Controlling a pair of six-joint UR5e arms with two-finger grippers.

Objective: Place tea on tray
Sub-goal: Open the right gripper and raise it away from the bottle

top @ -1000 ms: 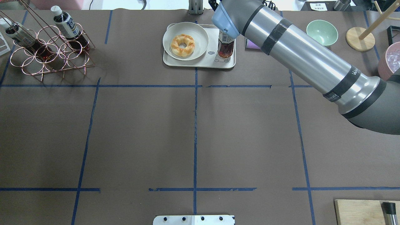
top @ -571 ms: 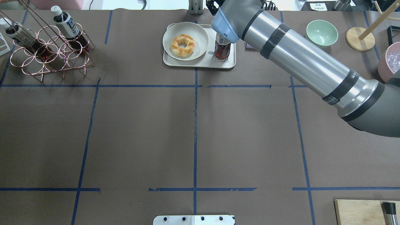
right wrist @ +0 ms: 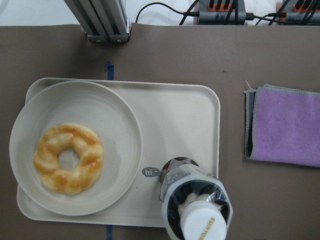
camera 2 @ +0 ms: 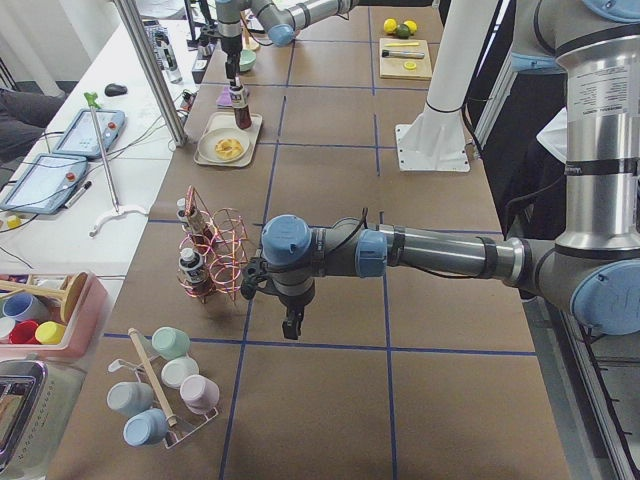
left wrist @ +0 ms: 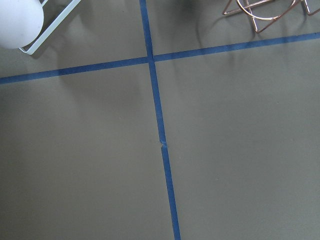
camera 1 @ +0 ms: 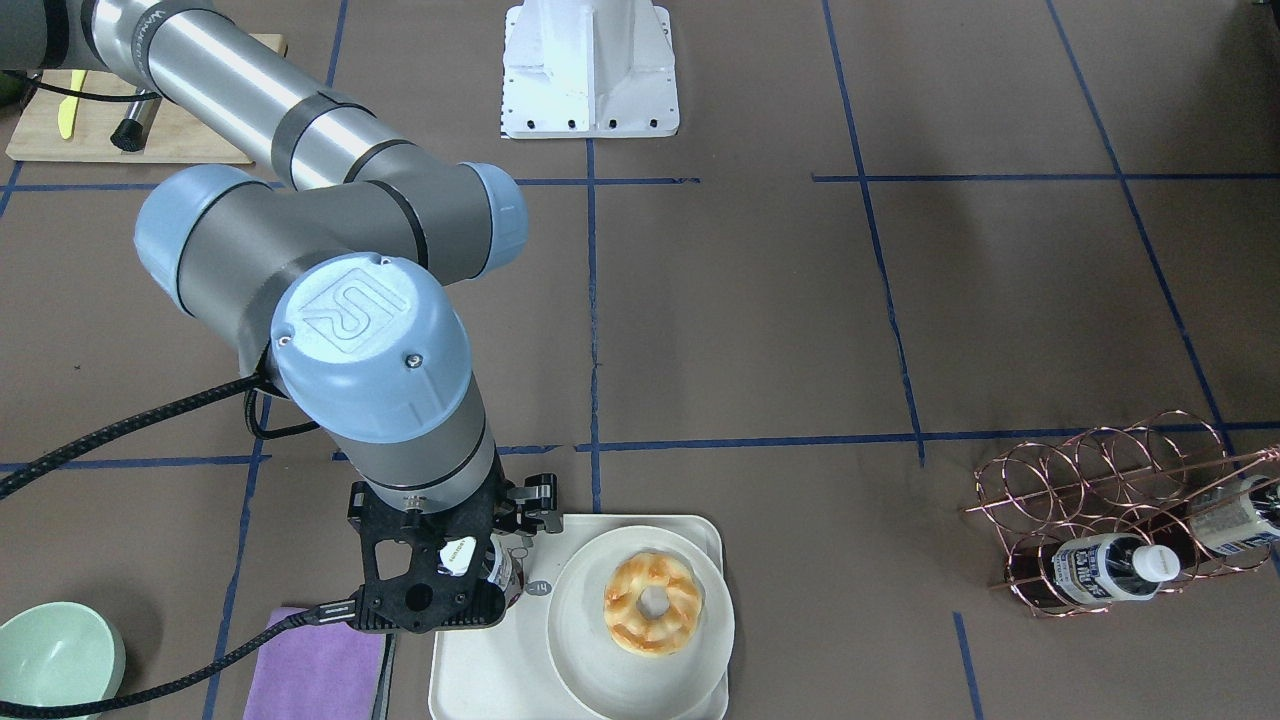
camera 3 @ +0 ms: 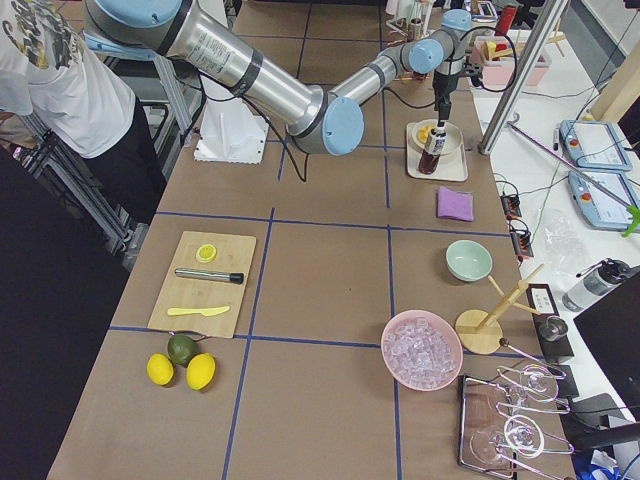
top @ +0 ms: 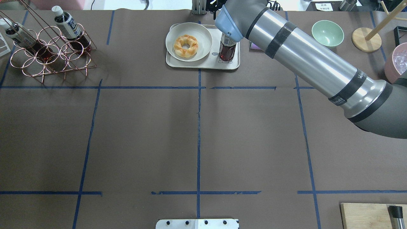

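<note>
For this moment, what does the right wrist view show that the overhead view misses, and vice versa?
Only the wrist view: the white cap of the tea, seen from above, and most of the purple cloth. Only the overhead: the right arm covering that cap, the copper rack with two more bottles, the green bowl. Both: the tea standing on the tray beside the plate with the doughnut.

The right arm (top: 305, 57) is stretched from the 4 o'clock edge of the overhead view to about 12 o'clock, with the forearm sloped downward. Its wrist (camera 1: 380, 400) is turned down, and the right gripper (camera 3: 438, 112) is pointed straight down beneath it; how its jaws stand cannot be made out. The left arm (camera 2: 430, 250) is extended low and nearly level, with the left gripper (camera 2: 291, 325) hung downward. Its jaws cannot be judged either.
</note>
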